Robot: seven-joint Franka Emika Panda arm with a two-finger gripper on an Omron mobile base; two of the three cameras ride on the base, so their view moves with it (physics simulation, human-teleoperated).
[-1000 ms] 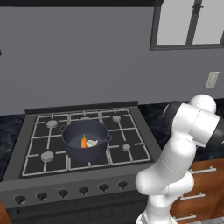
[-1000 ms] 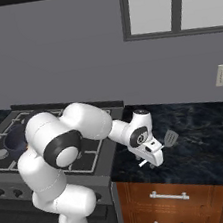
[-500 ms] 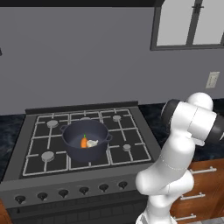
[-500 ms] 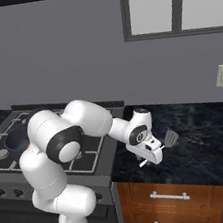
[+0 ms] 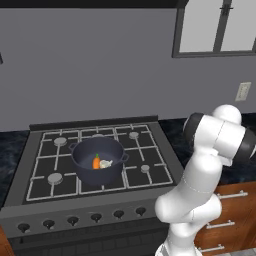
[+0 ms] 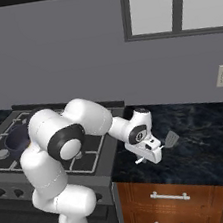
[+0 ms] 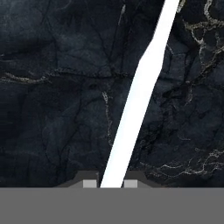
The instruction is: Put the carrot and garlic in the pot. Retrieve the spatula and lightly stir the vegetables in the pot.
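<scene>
The counter [image 6: 207, 129] looks like dark, shiny stone with pale veins. The spatula [image 7: 135, 100] handle is smooth and matt. The cupboard drawers [image 6: 187, 198] look like brown wood.

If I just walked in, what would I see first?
The big white robot arm reaching over the dark marbled counter, its gripper shut on the thin pale handle of the slim spatula. Then the round, deep blue-grey pot on the black stove, with the small orange carrot and off-white garlic bulb inside.
</scene>
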